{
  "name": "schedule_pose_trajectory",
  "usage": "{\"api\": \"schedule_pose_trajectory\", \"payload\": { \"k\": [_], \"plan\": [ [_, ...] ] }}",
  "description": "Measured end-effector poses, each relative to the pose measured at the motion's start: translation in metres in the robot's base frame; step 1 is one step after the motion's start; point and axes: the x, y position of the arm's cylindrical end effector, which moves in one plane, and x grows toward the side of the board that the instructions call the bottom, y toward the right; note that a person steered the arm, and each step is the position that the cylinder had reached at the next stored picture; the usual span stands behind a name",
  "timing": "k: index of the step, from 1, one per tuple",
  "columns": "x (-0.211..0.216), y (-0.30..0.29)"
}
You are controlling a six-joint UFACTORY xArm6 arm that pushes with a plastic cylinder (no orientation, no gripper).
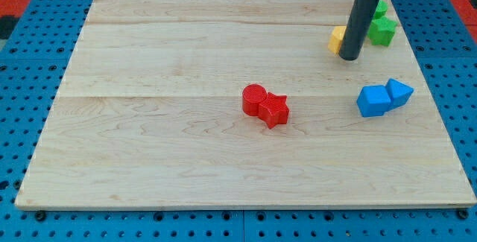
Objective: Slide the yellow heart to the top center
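Looking at the surface, we found the heart touching my tip on its left; no pincer existed to open or close, and top center lay further left.

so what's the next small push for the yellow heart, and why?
Probably push toward the view's left. My tip sits against the right side of the yellow block, whose heart shape is mostly hidden behind the rod, near the wooden board's upper right; top center lies leftward.
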Motion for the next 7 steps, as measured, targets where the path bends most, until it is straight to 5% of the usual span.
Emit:
{"api": "schedule_pose_trajectory", "payload": {
  "k": [4,7],
  "plan": [
    [0.000,0.113],
    [-0.083,0.138]
  ]
}}
